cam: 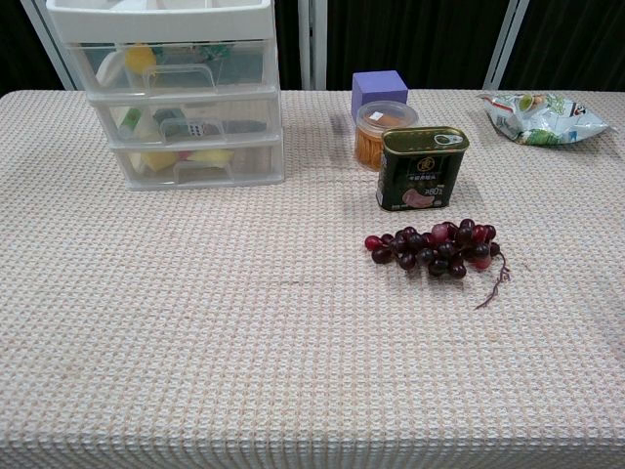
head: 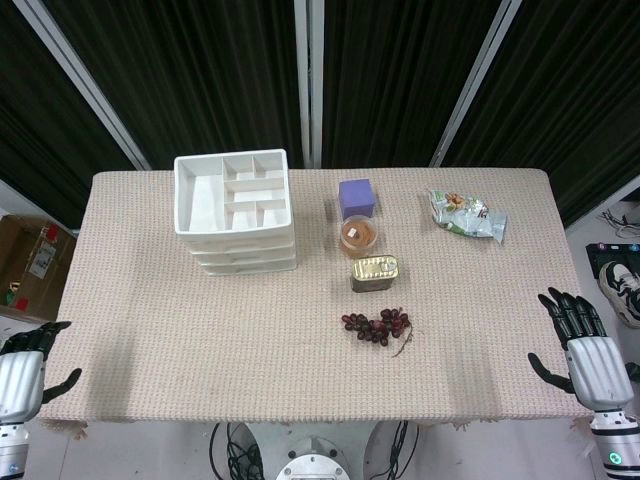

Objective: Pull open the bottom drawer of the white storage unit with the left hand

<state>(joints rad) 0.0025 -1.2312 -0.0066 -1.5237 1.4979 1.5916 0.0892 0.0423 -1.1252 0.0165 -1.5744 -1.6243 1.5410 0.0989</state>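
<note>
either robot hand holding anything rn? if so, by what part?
Nothing held. The left robot hand and right robot hand hover open at the table's near corners, well clear of the white storage unit, whose drawers are closed.

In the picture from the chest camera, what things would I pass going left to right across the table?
White storage unit → green tin can → snack bag. The purple cube, orange-lidded tub and grapes overlap the can's span, so I leave them out.

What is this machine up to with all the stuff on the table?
Nothing is being handled yet. The left hand and right hand hover open at the table's near corners. The white storage unit stands at the far left, its bottom drawer shut. A can and grapes lie untouched.
</note>
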